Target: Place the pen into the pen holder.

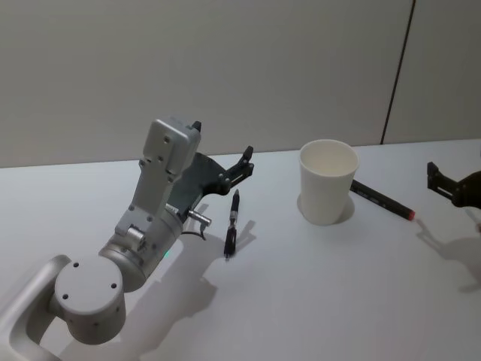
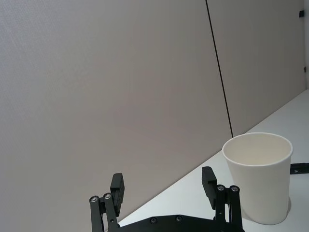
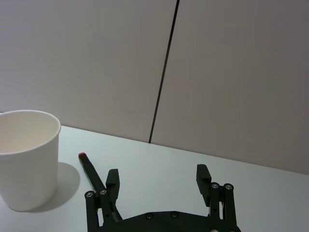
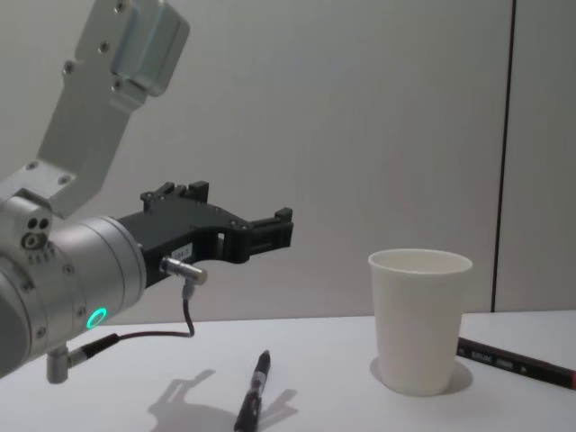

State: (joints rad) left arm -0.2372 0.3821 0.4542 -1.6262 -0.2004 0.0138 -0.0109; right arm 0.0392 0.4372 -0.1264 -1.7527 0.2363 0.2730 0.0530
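**Pen [image 1: 233, 224] flat on the desk [image 1: 316, 301], not in the pen holder [image 1: 328, 182] yet**

The pen is seen lying apart to the left of the upright white pen holder. A second pen with a red end [image 1: 382, 199] is laid just beside the holder's right. The left gripper [image 1: 222, 143] is held open in the air near the pen. The right gripper [image 3: 158, 175] is moving, open, at the right.

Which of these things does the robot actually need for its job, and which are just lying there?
Needed: the black pen near the open left gripper; the white paper cup, serving as pen holder.
Probably just lying about: the red-tipped marker beside the cup.
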